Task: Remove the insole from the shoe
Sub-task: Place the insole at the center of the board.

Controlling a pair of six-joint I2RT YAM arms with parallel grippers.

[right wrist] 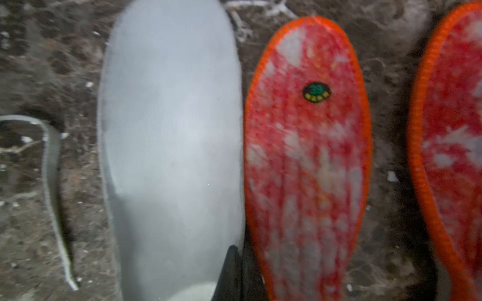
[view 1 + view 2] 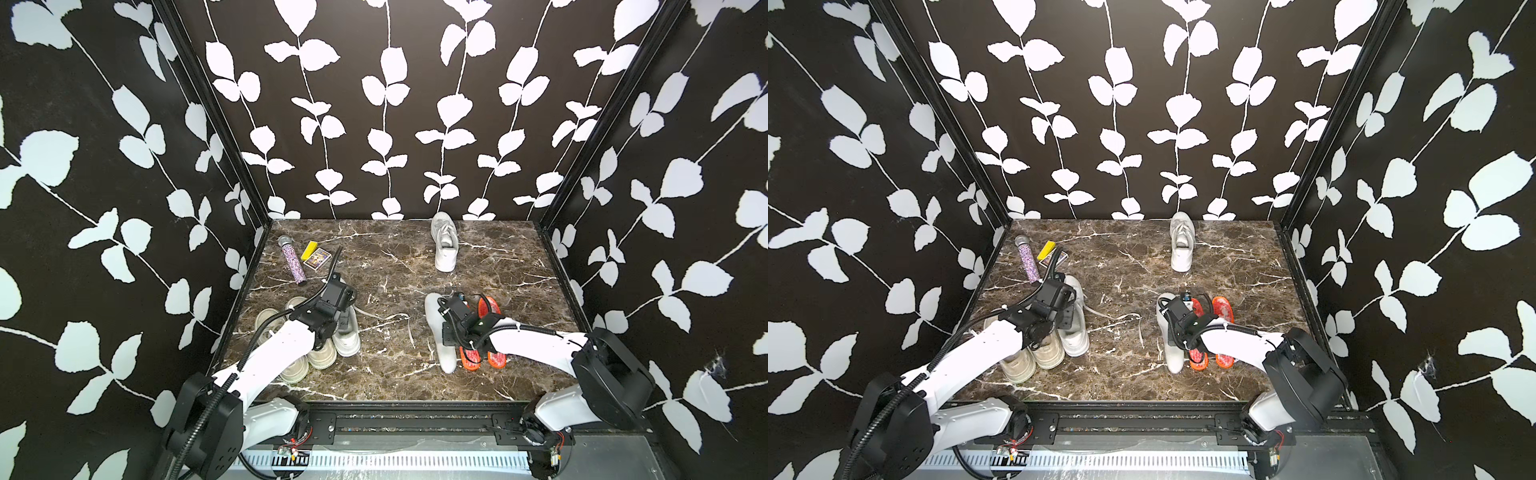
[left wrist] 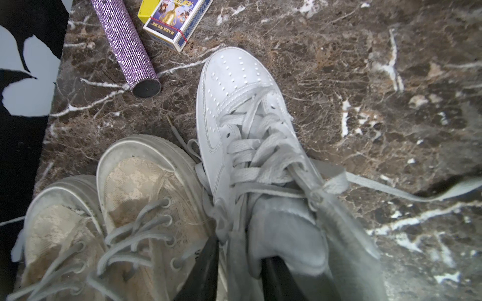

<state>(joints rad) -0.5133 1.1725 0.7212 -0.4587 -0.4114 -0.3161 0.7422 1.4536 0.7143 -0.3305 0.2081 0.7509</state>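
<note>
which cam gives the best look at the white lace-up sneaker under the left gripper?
Left wrist: the white lace-up sneaker sits large in frame, with its perforated toe, laces and tongue all clear. In both top views it is small and the left arm covers much of it. The right wrist view does not show it.

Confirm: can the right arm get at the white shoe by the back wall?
Probably yes: only bare table lies between the right gripper and that shoe, though it's a long stretch.
</note>
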